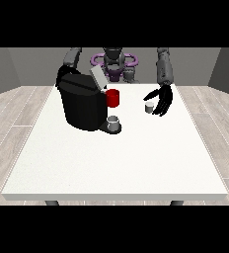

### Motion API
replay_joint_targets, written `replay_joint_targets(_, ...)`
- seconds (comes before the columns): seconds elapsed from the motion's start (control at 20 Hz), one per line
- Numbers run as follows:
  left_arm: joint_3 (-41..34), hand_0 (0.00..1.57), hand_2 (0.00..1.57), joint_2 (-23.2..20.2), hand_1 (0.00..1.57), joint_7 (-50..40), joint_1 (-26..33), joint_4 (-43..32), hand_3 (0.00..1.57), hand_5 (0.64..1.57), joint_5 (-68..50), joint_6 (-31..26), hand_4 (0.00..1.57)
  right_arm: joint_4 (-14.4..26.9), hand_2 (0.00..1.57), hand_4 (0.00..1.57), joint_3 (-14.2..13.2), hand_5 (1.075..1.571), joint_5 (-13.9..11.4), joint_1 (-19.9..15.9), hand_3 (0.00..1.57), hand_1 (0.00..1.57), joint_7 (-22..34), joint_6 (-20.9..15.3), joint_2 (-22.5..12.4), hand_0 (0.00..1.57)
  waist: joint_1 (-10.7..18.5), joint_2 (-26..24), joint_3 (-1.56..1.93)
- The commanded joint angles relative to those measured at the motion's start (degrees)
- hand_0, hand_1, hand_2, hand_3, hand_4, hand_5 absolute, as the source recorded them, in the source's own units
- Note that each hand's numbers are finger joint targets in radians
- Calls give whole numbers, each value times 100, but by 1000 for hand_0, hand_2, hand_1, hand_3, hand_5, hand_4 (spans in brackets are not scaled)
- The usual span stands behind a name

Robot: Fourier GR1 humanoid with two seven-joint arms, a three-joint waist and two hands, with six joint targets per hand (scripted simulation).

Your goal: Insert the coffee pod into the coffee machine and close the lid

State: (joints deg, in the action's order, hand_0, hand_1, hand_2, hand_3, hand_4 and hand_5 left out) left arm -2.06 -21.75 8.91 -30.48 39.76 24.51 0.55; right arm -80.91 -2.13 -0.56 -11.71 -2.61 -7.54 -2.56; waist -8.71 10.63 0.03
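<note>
The white table (111,163) carries a black coffee machine (82,101) at ten o'clock, its lid (98,78) raised. The hand at the view's right (161,100) hangs released, fingers spread, seemingly just beside the small coffee pod (148,107) at one o'clock.

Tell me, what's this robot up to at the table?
It is working with a black coffee machine whose lid stands open. A small pale coffee pod sits on the white table, and the hand at the view's right hangs right beside it, fingers relaxed, not yet holding it. The machine has a red pod holder, with a grey cup below it. The other hand is hidden behind the machine.
</note>
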Motion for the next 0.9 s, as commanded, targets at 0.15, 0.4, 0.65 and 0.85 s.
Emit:
replay_joint_targets(0.15, -68, 719, 851, 204, 719, 489, -159, -541, 619, 1571, 396, 855, 151, -331, 0, 513, 317, 1571, -136, 25, 0, 0, 231, -242, 247, 0, -142, 65, -7)
replay_joint_targets(0.4, -49, 824, 972, 214, 824, 387, -467, -617, 737, 1571, 611, 976, 389, 135, 0, 510, 40, 1571, 59, -24, 0, 0, -248, -84, 214, 0, -47, 123, -4)
replay_joint_targets(0.65, 138, 930, 1040, 61, 930, 418, -419, -811, 820, 1571, 1038, 1215, 281, 7, 0, 429, -62, 1571, 150, -61, 0, 0, 2, -28, 20, 0, -96, 76, -4)
replay_joint_targets(0.85, 246, 1115, 1173, 26, 1115, 250, -674, -837, 966, 1571, 1162, 827, 280, 263, 0, 430, -85, 1571, 59, -339, 0, 0, -49, -373, 221, 0, 115, 79, -2)
